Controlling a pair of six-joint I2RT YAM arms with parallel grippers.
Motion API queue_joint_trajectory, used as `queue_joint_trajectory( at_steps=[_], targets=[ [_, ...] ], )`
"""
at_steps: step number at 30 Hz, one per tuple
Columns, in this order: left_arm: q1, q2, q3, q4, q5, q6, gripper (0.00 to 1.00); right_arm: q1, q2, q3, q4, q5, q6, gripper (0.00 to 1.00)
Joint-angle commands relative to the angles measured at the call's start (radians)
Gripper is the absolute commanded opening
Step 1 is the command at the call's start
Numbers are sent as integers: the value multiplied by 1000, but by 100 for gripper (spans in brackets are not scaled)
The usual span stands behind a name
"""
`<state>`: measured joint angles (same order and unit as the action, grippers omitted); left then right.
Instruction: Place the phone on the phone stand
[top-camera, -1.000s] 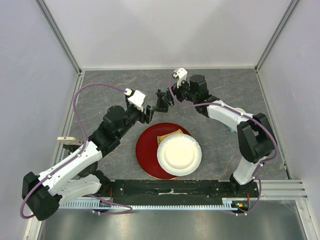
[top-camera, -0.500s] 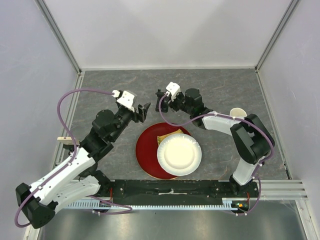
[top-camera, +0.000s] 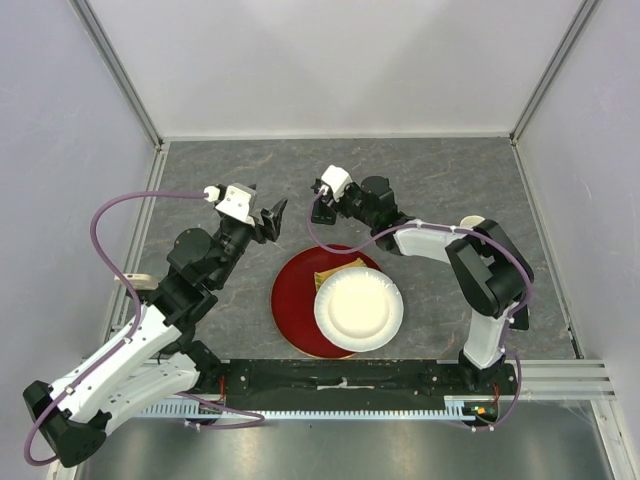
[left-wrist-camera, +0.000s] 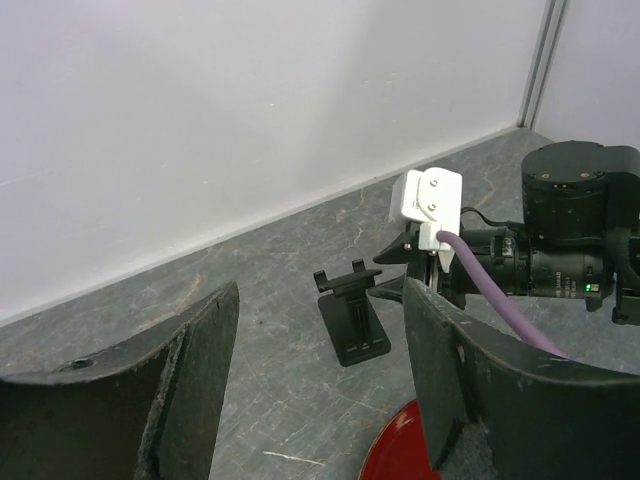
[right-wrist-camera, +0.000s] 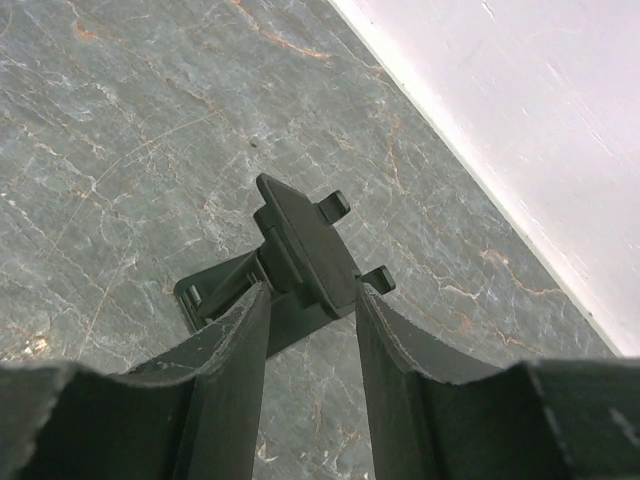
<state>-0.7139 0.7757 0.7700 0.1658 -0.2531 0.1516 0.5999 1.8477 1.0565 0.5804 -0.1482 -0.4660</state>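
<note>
The black phone stand (left-wrist-camera: 352, 315) rests on the grey table at the back middle, its tilted back rest facing up. In the right wrist view the stand (right-wrist-camera: 305, 245) sits between my right gripper's fingers, which close on the sides of its back rest. My right gripper (right-wrist-camera: 310, 290) shows in the top view (top-camera: 320, 192) and in the left wrist view (left-wrist-camera: 400, 283). My left gripper (top-camera: 272, 213) is open and empty, a short way left of the stand, its jaws (left-wrist-camera: 320, 295) wide apart. The phone lies at the right, by my right arm.
A red plate (top-camera: 290, 300) lies in front of the stand with a white paper plate (top-camera: 358, 308) on it and a yellow item (top-camera: 332, 270) tucked under that plate's far edge. A pale mug (top-camera: 478, 224) stands behind the right arm. White walls enclose the back and sides.
My right gripper has come down a little and is closing on the stand. My left gripper has pulled back to the left and now stands apart from the stand.
</note>
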Motion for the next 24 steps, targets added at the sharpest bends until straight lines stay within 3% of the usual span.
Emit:
queue_joint_trajectory(
  at_steps=[1, 9, 21, 24],
  targets=[
    [-1, -13, -5, 41, -15, 34, 72, 9, 34, 71, 12, 7, -29, 45],
    [-1, -7, -8, 41, -12, 37, 72, 12, 84, 126, -43, 18, -60, 33],
    [-1, 0, -9, 43, -29, 49, 71, 54, 71, 145, -109, -74, -89, 0],
    [-2, 2, -8, 43, -37, 55, 71, 75, 56, 135, -111, -119, -94, 0]
  ],
)
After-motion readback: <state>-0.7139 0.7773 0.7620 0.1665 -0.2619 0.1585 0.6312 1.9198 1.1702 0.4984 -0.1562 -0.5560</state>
